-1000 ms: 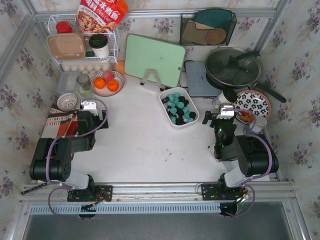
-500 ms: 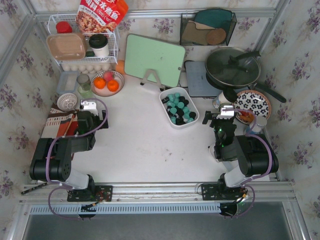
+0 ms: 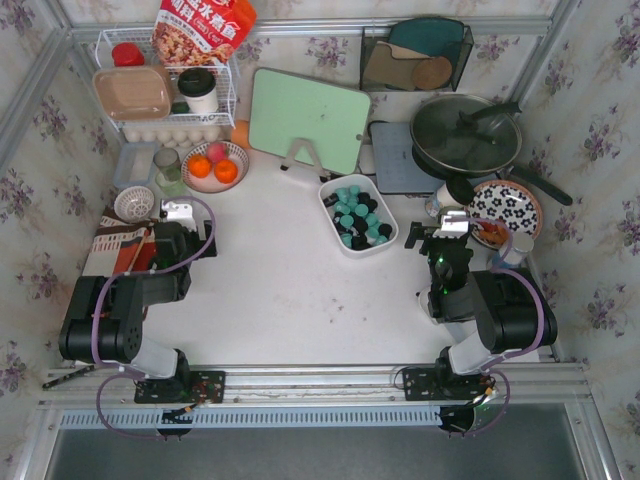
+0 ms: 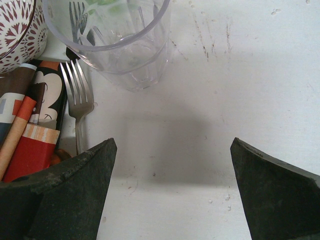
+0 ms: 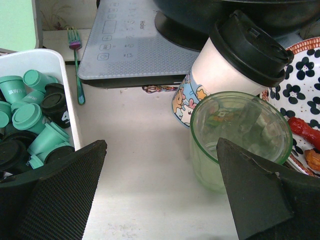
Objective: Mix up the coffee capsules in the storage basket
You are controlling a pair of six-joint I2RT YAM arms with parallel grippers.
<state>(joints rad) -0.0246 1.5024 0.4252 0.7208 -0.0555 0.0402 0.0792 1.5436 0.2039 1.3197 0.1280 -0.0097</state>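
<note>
The white storage basket (image 3: 331, 214) stands in the middle of the table, with teal and black coffee capsules (image 3: 358, 218) heaped in it. In the right wrist view its wall (image 5: 70, 107) and capsules (image 5: 30, 120) sit at the left edge. My right gripper (image 3: 432, 233) is open and empty, just right of the basket, low over the table, in the right wrist view (image 5: 162, 187) too. My left gripper (image 3: 172, 212) is open and empty at the table's left side, far from the basket, over bare table in the left wrist view (image 4: 172, 182).
A green glass (image 5: 235, 140), a paper cup with black lid (image 5: 235, 65), a flowered plate (image 3: 505, 207) and an induction hob (image 5: 135, 45) with a pan (image 3: 466, 135) crowd the right gripper. A clear tumbler (image 4: 117, 45), fork (image 4: 77, 100) and patterned bowl (image 3: 134, 203) lie by the left gripper.
</note>
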